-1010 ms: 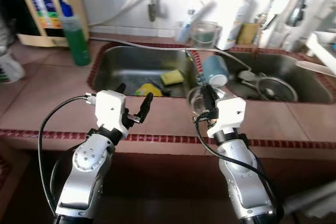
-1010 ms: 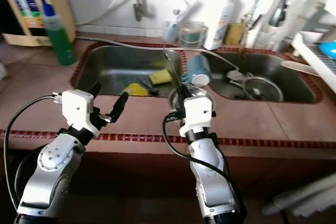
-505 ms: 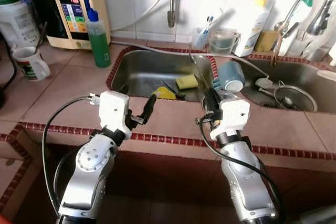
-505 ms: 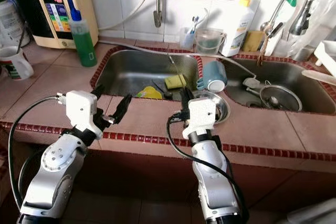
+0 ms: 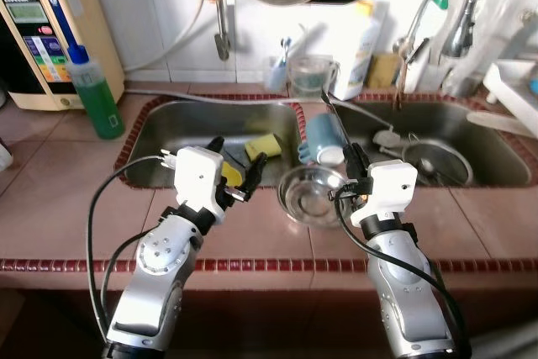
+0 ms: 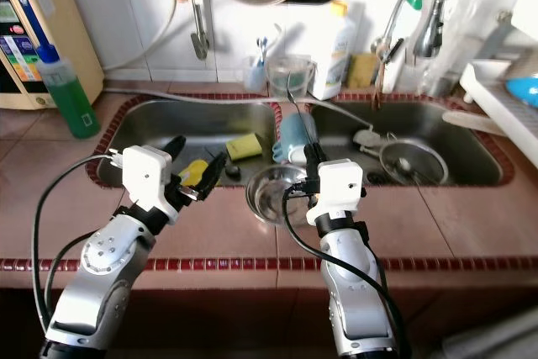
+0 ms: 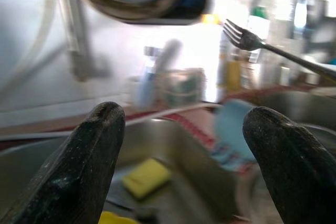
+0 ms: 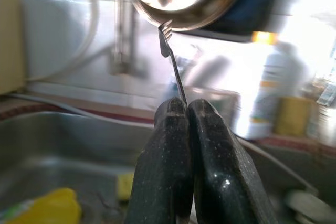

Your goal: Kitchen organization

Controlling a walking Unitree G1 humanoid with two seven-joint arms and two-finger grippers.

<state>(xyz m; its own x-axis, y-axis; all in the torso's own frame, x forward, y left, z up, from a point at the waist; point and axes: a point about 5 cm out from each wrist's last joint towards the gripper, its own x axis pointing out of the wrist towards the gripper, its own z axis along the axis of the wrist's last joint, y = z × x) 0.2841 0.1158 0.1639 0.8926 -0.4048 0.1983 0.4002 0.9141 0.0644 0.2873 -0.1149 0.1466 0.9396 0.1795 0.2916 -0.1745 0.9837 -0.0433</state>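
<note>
Countertop (image 5: 67,199) of reddish tile runs under both my arms, with a double steel sink set into it. Far left stands a beige appliance (image 5: 34,35) with a green soap bottle (image 5: 92,94) beside it. My left gripper (image 5: 238,167) hovers over the front edge of the left basin (image 5: 168,128), its two black fingers spread wide apart and gripping nothing. Down in that basin lie a yellow sponge (image 5: 263,145) and, partly behind my fingers, something brighter yellow (image 5: 229,176). A steel bowl (image 5: 308,193) sits on the tile strip in front of the divider, between my two grippers, and a pale blue mug (image 5: 324,134) lies tipped just behind it. My right gripper (image 5: 355,164) is raised just right of the bowl, fingers (image 8: 178,145) pressed together on the handle of a fork (image 8: 170,56), whose tines point up and away toward the wall. A strainer (image 5: 437,161) rests in the right basin, under the faucet (image 5: 458,14).
</note>
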